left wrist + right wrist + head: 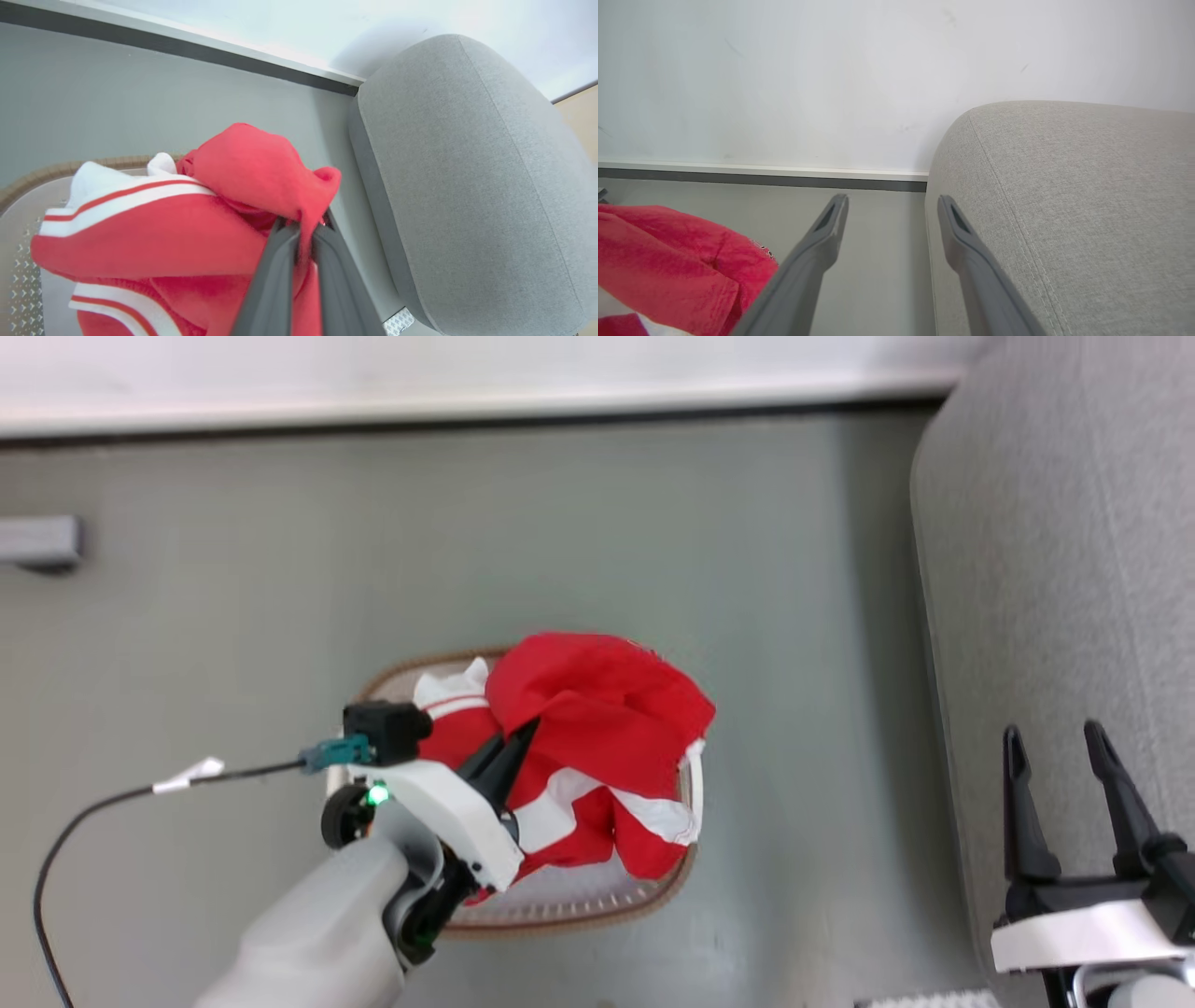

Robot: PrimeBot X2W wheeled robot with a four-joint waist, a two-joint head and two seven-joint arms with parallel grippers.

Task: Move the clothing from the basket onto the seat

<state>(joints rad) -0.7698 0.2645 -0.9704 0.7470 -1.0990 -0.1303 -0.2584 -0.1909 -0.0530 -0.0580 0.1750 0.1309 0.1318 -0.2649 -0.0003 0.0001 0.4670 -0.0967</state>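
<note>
**Left gripper clamped on the red clothing at the basket**

Nearest you, lower left in the head view: your left gripper (523, 735) has its fingers (273, 280) pressed together on a fold of the clothing (597, 709). The left wrist view shows red fabric squeezed between them.

Lower right, your right gripper (1052, 739) has its fingers spread wide and holds nothing. The tips point up in front of the seat (1074, 569).

Next out, the clothing sits bunched in the basket (569, 917), red with white stripes and panels. It's heaped above the brown rim and spills over the rim's right side.

A black cable (93, 801) trails left from your left wrist.

The basket stands on the grey floor (280, 597), apart from the seat, which runs up the right side. Furthest back, a white skirting (467, 403) runs along the wall.
</note>
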